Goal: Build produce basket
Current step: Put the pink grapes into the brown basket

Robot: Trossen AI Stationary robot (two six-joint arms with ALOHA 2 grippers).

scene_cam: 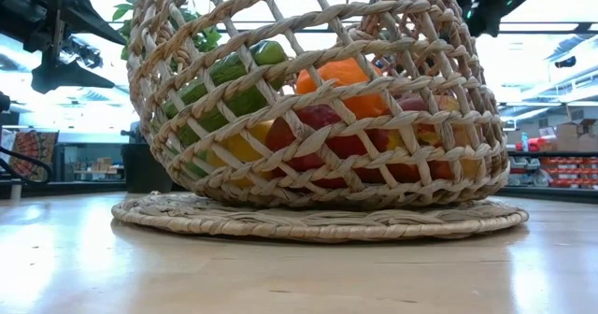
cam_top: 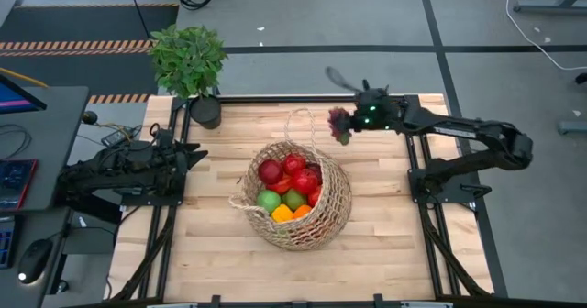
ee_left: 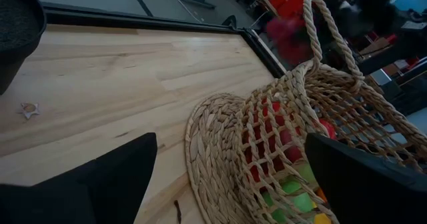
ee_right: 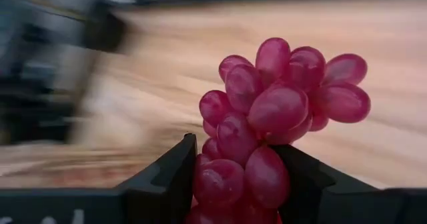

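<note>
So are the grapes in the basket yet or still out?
Out. The right pincer is shut on the grapes, holding them above the table beside the basket, near its far handle.

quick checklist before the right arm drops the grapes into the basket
1. Grapes gripped between the right gripper fingers: ok.
2. Grapes over the basket opening: not ok, they hang beside its far rim, over the table.
3. Basket has room on top of the fruit: ok.
4. Loop handle clear of the drop path: cannot tell.
5. Left gripper parked open at the left edge, away from the basket: ok.
</note>
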